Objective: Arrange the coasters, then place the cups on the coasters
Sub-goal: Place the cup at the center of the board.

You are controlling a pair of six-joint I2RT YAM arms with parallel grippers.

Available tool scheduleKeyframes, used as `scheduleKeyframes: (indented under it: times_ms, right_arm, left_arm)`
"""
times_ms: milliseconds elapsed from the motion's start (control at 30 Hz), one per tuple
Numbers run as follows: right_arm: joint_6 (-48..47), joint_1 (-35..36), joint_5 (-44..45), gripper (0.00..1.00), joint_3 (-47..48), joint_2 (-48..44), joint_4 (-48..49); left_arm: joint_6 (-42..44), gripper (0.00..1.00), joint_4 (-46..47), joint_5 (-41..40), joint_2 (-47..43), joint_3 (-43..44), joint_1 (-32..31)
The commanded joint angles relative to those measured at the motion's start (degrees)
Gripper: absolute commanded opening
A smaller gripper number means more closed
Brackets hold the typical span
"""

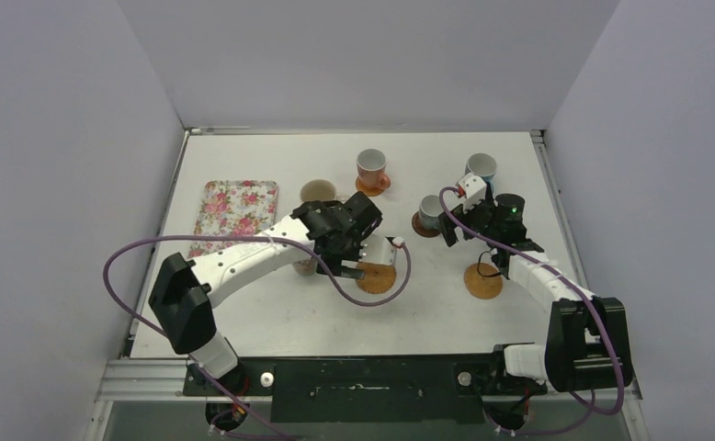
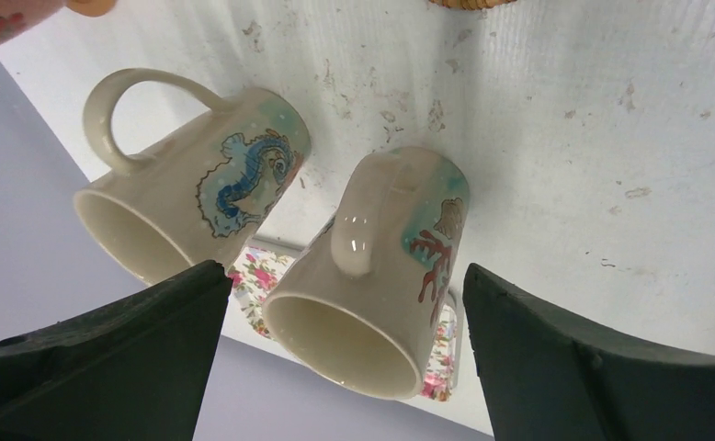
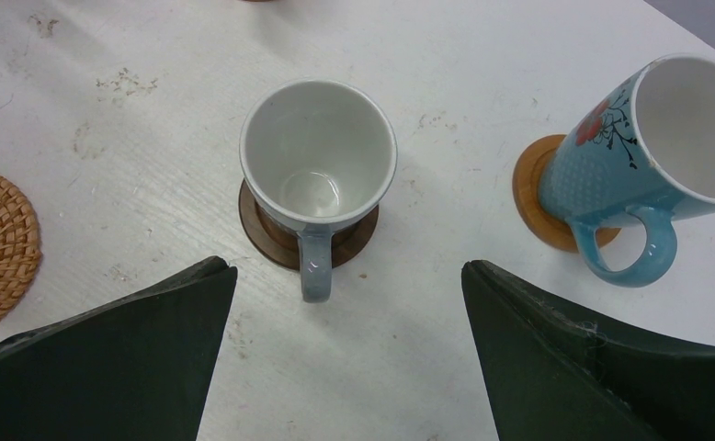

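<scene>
Table (image 1: 409, 322): carried the whole set, with room kept free at centre for the last placements.
Tray (image 1: 234, 209): lay flat at far left, no part of the job, probably parked out of the way.
Left gripper (image 2: 340, 268): gaped wide and gripped nothing. Aimed at the coral cream cup (image 2: 381, 266), whose handle faced it. Looked lined up for a pick.
Right gripper (image 3: 349, 265): spread wide and empty, hovering above the grey cup (image 3: 317, 175).
Cream cups: two. Coral one and seahorse cream cup (image 2: 188, 202) stood upright on bare table near the tray, not yet seated.
Blue cup (image 3: 629, 147): sat on a tan coaster (image 3: 533, 188), far right.
Pink cup (image 1: 370, 165): sat on an orange coaster (image 1: 372, 186), far centre.
Grey cup: centred on the dark brown coaster (image 3: 266, 234), handle toward the camera.
Woven coasters: two, left woven coaster (image 1: 375, 278) and right woven coaster (image 1: 483, 281). Both bare, near the front and well apart, presumably saved for the big cream pair.
Count: five cups, three seated and two waiting. Five coasters, three covered and two open.
</scene>
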Motion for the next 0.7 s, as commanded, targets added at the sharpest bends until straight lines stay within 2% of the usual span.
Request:
scheduleKeyframes:
  times_ms: [0, 267, 400, 500, 667]
  right_arm:
    - [-0.6, -0.5, 0.2, 1.00, 2.2, -1.1, 1.3]
    - [-0.6, -0.4, -0.1, 1.00, 3.2, -3.2, -0.8]
    - [-0.1, -0.4, -0.9, 1.00, 4.6, -4.5, -3.5]
    - [-1.8, -0.3, -2.4, 1.00, 8.9, -3.4, -9.9]
    - [-2.5, 0.0, -1.4, 1.00, 15.5, 0.0, -17.2]
  left_arm:
    - [-1.7, 0.97, 1.8, 3.8, -6.7, 3.0, 1.5]
    - [-3.4, 0.97, 8.2, 6.3, -15.6, 0.4, 7.4]
    - [-4.8, 0.97, 17.0, 5.9, -23.5, -6.6, 12.8]
    - [-5.4, 0.97, 24.2, 4.1, -30.0, -14.7, 16.8]
    - [-8.0, 0.97, 27.3, 10.4, -37.2, -20.9, 28.0]
